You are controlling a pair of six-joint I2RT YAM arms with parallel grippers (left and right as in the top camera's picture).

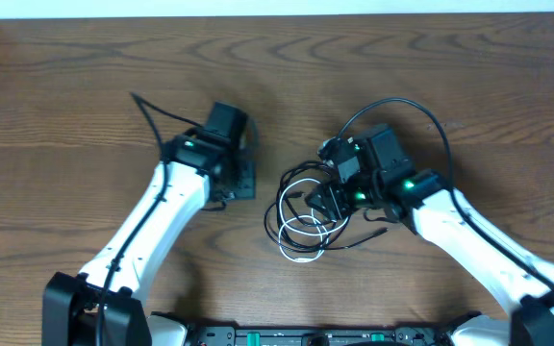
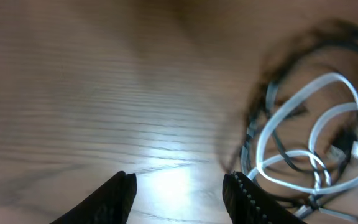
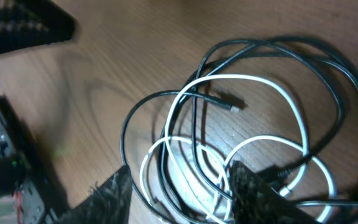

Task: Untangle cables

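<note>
Judged light and limp, the white cable (image 3: 241,77) and black cable (image 3: 260,42) lie looped between the spread right fingers (image 3: 107,199); one strand is best pinched. The left fingers (image 2: 114,196) are spread, empty

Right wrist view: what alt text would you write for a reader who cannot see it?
A white cable and a black cable lie in overlapping, tangled loops on a wooden table. The right gripper shows at the bottom edge, its two dark fingers standing apart with some of the loops lying between them.
</note>
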